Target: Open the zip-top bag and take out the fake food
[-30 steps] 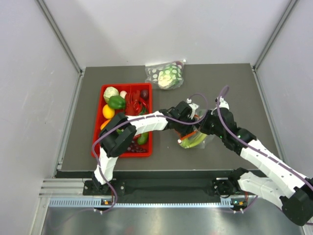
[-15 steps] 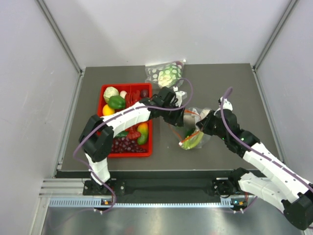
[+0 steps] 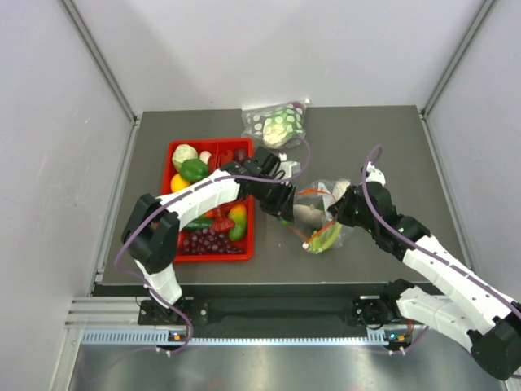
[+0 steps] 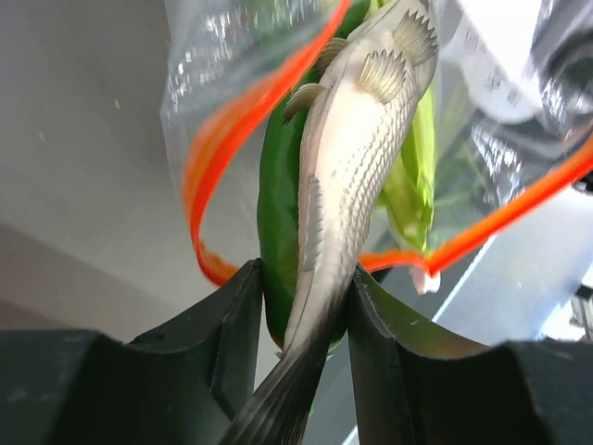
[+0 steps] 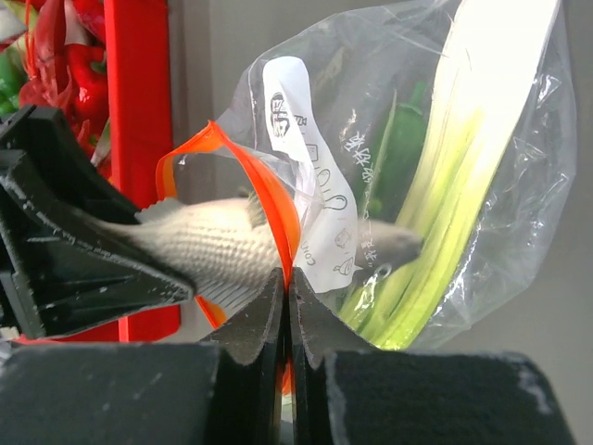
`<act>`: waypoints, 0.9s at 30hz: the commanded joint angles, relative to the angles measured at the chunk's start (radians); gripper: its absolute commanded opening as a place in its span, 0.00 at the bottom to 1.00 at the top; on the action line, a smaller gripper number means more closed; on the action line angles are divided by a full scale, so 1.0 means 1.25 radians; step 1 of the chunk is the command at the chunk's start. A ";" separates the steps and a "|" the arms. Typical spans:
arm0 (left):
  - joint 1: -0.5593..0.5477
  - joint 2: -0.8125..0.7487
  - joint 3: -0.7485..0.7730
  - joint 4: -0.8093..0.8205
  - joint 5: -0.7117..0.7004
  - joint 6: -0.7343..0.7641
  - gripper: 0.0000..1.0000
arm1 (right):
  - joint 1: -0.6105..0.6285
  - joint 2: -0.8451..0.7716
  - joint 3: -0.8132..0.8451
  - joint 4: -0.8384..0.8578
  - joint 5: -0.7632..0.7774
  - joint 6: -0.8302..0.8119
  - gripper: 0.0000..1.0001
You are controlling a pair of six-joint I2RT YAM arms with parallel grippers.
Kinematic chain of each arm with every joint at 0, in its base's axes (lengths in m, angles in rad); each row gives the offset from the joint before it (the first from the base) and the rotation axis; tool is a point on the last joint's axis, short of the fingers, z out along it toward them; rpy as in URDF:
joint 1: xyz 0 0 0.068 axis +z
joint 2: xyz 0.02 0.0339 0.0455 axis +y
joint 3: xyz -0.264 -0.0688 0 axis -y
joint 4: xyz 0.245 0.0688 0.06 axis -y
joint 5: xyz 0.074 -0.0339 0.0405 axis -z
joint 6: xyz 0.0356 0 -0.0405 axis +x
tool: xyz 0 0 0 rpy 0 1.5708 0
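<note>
Right gripper [image 5: 285, 289] pinches the zip-top bag [image 5: 500, 204] at its mouth, anchoring it so the left gripper [image 4: 304, 287], clamped on the grey fish [image 4: 357, 139] tail, can draw it out.

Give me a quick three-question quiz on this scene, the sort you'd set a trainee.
1. What is the left hand gripping?
A. the grey fish
B. the purple grapes
C. the dotted bag

2. True or false: the right hand pinches the zip-top bag at its orange zip strip.

3. Fill in: the pale green stalk bunch lies ___ the bag.

Key: 1 A; 2 true; 3 inside.
</note>
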 commanded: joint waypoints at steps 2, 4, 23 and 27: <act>0.008 -0.033 0.021 -0.108 0.040 0.071 0.00 | 0.005 0.013 0.016 0.021 0.018 -0.019 0.00; 0.009 -0.037 0.030 -0.120 0.028 0.088 0.00 | 0.006 0.023 0.019 0.023 0.017 -0.021 0.00; 0.001 0.059 0.138 -0.123 0.010 0.054 0.00 | 0.005 0.033 0.010 0.042 0.012 -0.023 0.00; 0.002 0.038 0.142 -0.163 -0.002 0.070 0.00 | 0.005 0.024 0.006 0.037 0.018 -0.020 0.00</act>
